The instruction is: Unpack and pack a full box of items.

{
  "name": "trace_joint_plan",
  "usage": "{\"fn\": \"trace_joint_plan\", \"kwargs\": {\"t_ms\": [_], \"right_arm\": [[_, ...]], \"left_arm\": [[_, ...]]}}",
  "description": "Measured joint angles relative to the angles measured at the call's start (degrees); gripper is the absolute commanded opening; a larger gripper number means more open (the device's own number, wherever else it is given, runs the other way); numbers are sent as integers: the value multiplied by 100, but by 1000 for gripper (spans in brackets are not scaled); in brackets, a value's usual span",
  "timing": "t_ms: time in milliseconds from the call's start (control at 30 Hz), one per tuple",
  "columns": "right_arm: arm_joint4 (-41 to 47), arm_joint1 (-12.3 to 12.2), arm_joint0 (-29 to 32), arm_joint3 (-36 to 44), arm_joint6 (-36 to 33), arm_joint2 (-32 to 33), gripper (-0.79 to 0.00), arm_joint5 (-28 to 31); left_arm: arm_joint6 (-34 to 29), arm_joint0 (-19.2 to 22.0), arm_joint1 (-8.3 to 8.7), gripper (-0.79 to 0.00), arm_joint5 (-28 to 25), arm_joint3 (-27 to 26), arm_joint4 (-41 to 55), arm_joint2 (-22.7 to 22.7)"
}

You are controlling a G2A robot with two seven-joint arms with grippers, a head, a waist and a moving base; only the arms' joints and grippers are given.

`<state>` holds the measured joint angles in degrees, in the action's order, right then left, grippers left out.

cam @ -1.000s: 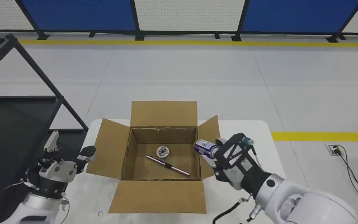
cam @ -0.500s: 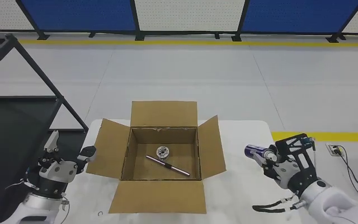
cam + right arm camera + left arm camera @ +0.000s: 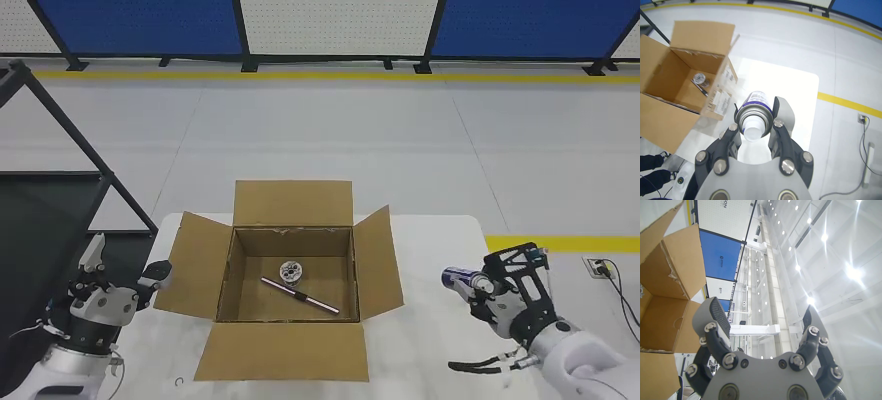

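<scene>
- Gripping the spray can (image 3: 755, 115) around its body, the right end effector (image 3: 757, 109) had both fingers clamped on it, white cap end pointing back at the wrist.
- From the top view that spray can (image 3: 460, 279) sat in the right end effector (image 3: 480, 285) over the right side of the white surface (image 3: 440, 340), well apart from the cardboard box (image 3: 293, 285) and past its right flap. The can wasn't touching the surface, tbh.
- The cardboard box was in the middle of the surface with all four flaps folded out.
- Two bits were left inside on the bottom: a thin metal rod (image 3: 300, 296) lying on a diagonal, and a small round metal part (image 3: 291, 270) just beside the rod's far end.
- Same two showed up in the right wrist view too, rod (image 3: 699, 88) and round part (image 3: 699, 77), close together.
- The left end effector (image 3: 125, 262) was off by the box's left flap, at the left edge of the surface.
- In its own wrist view the left end effector (image 3: 762, 311) was spread wide with nothing between the pads, pointing up at the ceiling lights.
</scene>
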<state>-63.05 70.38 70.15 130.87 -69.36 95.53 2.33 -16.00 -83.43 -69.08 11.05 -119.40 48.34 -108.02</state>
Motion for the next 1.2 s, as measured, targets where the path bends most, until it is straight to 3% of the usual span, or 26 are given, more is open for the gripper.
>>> {"fn": "trace_joint_plan", "kwargs": {"t_ms": [267, 533, 1200], "right_arm": [[-260, -55, -179, -925, -688, 21, -785, -295], [-117, -75, -242, -2033, -494, 79, -785, -654], [-704, -111, -646, -2999, -357, -364, -785, -1143]], "left_arm": [[0, 0, 0, 0, 0, 0, 0, 0], [0, 0, 0, 0, 0, 0, 0, 0], [0, 0, 0, 0, 0, 0, 0, 0]]}}
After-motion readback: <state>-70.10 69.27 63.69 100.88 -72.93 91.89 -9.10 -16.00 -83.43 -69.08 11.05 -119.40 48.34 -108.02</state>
